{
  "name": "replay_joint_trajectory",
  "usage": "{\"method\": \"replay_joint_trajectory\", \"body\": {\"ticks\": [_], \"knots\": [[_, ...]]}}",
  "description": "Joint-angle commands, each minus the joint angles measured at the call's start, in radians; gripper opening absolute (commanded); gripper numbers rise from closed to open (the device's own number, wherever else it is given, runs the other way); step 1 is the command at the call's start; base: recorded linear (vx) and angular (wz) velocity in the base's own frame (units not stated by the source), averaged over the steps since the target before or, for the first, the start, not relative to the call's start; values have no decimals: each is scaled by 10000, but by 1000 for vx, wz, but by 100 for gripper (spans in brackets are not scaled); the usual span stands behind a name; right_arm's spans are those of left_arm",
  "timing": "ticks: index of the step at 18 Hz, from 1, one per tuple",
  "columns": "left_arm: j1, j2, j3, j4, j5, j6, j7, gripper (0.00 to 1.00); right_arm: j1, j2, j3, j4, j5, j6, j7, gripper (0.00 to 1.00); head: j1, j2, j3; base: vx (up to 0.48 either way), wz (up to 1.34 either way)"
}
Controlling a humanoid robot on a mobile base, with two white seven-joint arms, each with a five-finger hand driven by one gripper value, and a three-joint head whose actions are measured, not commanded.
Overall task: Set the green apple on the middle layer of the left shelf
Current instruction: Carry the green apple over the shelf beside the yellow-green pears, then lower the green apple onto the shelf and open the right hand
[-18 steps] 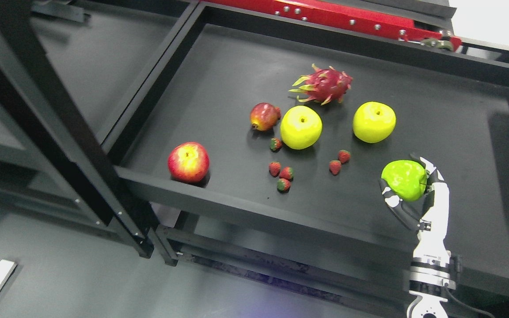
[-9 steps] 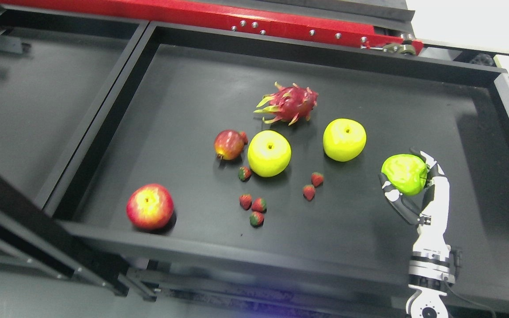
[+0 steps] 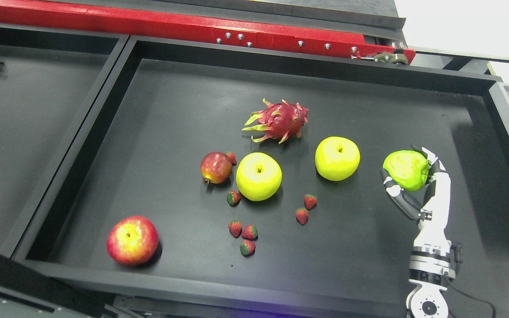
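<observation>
The green apple point(image 3: 405, 169) is held in my right hand point(image 3: 413, 181), whose arm rises from the bottom right. The fingers are curled around it and hold it above the right part of the black tray shelf point(image 3: 157, 132). The thumb sits at the apple's lower left, the other fingers behind it on the right. The left shelf point(image 3: 20, 115) is the dark surface at the picture's left, beyond the tray's left wall. My left hand does not show.
On the tray lie two yellow apples point(image 3: 259, 176) point(image 3: 337, 158), a dragon fruit point(image 3: 276, 121), a small red fruit point(image 3: 215, 167), a red apple point(image 3: 132, 240) near the front left, and several strawberries point(image 3: 243, 232). A red beam point(image 3: 184, 31) runs along the back.
The whole picture has shifted: the camera has turned, so the tray now fills the view and the dark shelf post at the left is almost gone. My right hand still holds the green apple.
</observation>
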Motion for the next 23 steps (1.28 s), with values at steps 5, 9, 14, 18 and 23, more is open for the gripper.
{"method": "replay_joint_trajectory", "body": {"ticks": [5,9,14,18,23], "knots": [[1,175,0,0,0,-5,-4,100,-852,-200,-9,1122,20,1934,1318,0,0,-1,0,67,-28],[1,175,0,0,0,-5,-4,100,-1299,-200,68,1615,5,2962,1643,100,0,-1,0,-19,6],[1,175,0,0,0,-5,-4,100,-1115,-215,298,1616,-88,2875,1735,100,0,-1,0,-6,1],[1,175,0,0,0,-5,-4,100,-779,-175,374,1555,-149,2261,1843,100,0,0,0,0,0],[1,175,0,0,0,-5,-4,100,111,-175,1079,590,-1925,2107,1720,100,0,-1,0,0,0]]}}
